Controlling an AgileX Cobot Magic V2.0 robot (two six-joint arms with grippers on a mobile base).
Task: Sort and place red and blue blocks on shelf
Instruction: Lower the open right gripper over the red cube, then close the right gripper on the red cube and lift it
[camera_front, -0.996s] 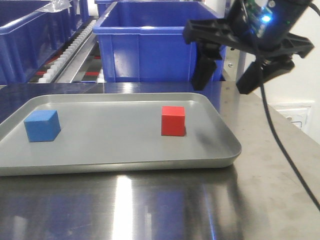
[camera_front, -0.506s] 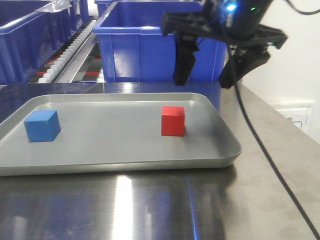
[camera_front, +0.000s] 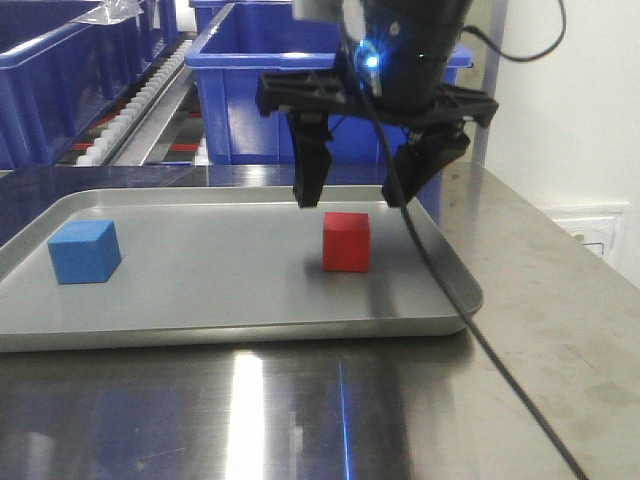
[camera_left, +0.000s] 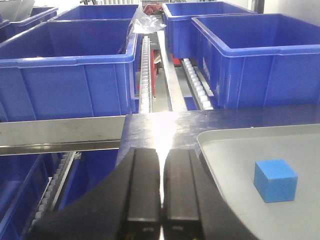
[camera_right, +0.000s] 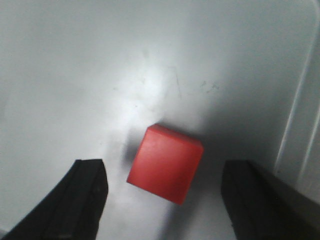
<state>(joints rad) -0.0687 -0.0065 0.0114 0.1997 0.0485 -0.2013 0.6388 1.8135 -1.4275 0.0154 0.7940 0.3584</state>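
Front-facing view: tray (camera_front: 220, 275) holds red block (camera_front: 346, 242), blue block (camera_front: 84, 251)

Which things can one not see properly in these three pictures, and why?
Right wrist view: the blue block is outside the frame; the bottom edge cuts the fingers of the right gripper.
Left wrist view: the right edge cuts the tray; the red block is beyond it.
Front view: the left gripper is out of frame.

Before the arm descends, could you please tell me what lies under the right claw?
The red block lies on the grey tray, below the open right claw. The tray surface beneath the block is covered.
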